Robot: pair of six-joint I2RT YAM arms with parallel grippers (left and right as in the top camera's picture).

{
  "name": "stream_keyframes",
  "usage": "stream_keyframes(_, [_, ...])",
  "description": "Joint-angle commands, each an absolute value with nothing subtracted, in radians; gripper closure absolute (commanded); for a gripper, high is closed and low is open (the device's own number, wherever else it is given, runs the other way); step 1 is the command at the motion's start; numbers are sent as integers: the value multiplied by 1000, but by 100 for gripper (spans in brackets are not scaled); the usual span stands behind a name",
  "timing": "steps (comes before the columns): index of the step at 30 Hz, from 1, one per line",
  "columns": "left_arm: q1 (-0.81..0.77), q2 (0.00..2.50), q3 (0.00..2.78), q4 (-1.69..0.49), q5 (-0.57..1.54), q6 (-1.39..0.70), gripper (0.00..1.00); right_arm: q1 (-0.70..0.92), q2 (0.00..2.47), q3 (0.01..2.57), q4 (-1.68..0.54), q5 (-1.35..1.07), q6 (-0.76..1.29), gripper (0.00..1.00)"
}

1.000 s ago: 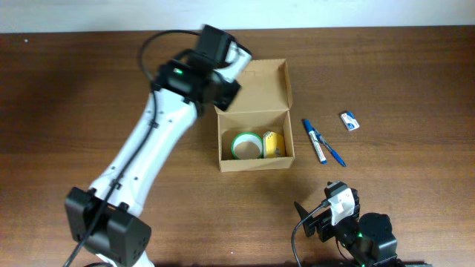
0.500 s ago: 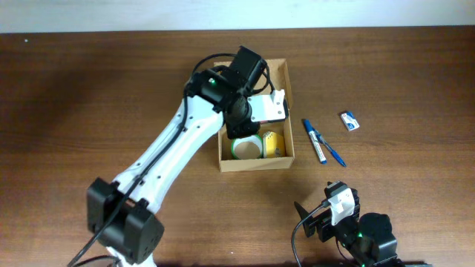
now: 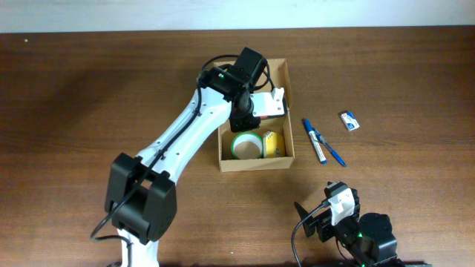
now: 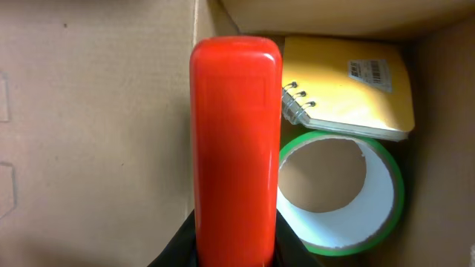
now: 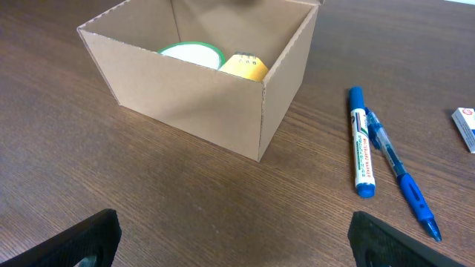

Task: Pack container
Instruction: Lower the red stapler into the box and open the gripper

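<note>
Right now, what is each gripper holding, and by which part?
The left gripper holds a red oblong object by its near end; the right gripper holds nothing.

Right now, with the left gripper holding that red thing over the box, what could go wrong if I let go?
1. The red item in the left gripper seems to hang over a cardboard fold of the box, not squarely over its floor; released, it may catch the edge or tip out.
2. It overlaps the tape roll; it could land on that or the notepad and sit high.
3. Little floor looks free for the pens lying outside.
</note>
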State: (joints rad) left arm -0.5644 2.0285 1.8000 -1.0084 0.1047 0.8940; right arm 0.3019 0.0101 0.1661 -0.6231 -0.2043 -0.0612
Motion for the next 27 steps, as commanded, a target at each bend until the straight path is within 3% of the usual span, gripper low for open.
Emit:
stream_keyframes(1, [-562, 2049, 1814, -1002, 112, 938, 98, 308, 2, 161, -624, -213, -67, 1])
stream_keyframes(27, [-570, 2123, 1814, -958, 120, 955, 98, 308, 2, 161, -624, -213, -67, 1])
